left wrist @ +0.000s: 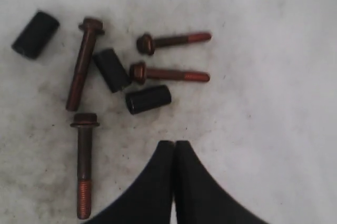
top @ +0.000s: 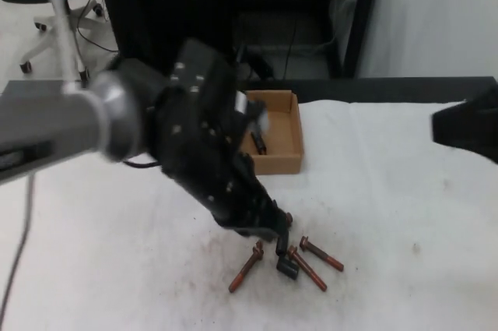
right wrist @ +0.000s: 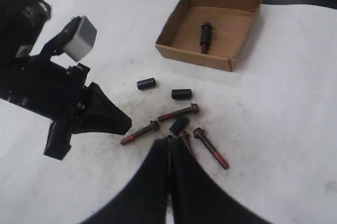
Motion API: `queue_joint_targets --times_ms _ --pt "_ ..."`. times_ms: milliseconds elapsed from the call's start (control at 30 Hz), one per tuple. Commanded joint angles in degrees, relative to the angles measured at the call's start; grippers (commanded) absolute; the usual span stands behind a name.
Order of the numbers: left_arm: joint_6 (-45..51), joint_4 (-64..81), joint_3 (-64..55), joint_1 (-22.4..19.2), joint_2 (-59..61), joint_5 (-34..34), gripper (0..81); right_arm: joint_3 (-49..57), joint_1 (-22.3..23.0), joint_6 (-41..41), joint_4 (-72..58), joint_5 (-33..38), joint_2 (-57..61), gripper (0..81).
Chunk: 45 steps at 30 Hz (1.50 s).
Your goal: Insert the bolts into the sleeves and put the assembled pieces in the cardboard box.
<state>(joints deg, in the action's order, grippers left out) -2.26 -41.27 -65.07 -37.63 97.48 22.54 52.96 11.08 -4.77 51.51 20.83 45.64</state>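
The left pincer [left wrist: 174, 147], closed on nothing, hangs beside loose bolts [left wrist: 169, 74] and sleeves [left wrist: 148, 99] on the white cloth [left wrist: 274, 103], seemingly poised to pick, while one assembled piece [right wrist: 204, 34] lies in the cardboard box [right wrist: 195, 58].

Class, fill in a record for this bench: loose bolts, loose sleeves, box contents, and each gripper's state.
loose bolts: four, lying close together
loose sleeves: four, none with a bolt in it
cardboard box: holds one assembled piece
left gripper: shut, holding nothing, near the bolts
right gripper: shut, holding nothing
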Motion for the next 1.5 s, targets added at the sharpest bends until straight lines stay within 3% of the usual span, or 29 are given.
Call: queue_joint_targets --times_ms 0,233,433,533,667,733,967,1467 --pt "-1.9 -4.8 -2.5 -0.9 1.6 -1.5 0.1 -0.2 -2.0 1.9 1.6 0.0 -0.8 0.8" --pt "-2.2 -6.4 -4.2 -2.4 4.5 -10.1 0.1 -0.2 -1.1 3.1 2.2 -1.7 -1.1 0.8" --pt "-7.5 -6.6 -4.2 -3.4 4.5 -10.1 0.4 -0.2 -0.9 3.1 2.2 -1.7 -1.1 0.8" --pt "-8.0 -6.6 -4.2 -3.4 4.5 -10.1 8.3 -0.2 -0.9 3.1 2.2 -1.7 -1.1 0.8" --pt "-7.1 -6.4 -4.2 -3.4 4.5 -9.6 29.5 -0.2 -0.9 3.1 2.2 -1.7 -1.1 0.8" --pt "-6.1 -5.7 -4.2 -3.4 4.5 -9.6 34.0 -0.2 -0.9 3.1 2.2 -1.7 -1.1 0.8" --pt "-6.3 1.0 -4.2 -3.4 4.5 -22.5 34.0 -0.2 -0.9 3.3 2.2 -1.7 -1.1 0.8" --pt "-6.6 -2.7 -4.2 -3.4 8.6 -22.9 34.0 -0.2 -0.9 3.3 2.2 -1.7 -1.1 0.8"
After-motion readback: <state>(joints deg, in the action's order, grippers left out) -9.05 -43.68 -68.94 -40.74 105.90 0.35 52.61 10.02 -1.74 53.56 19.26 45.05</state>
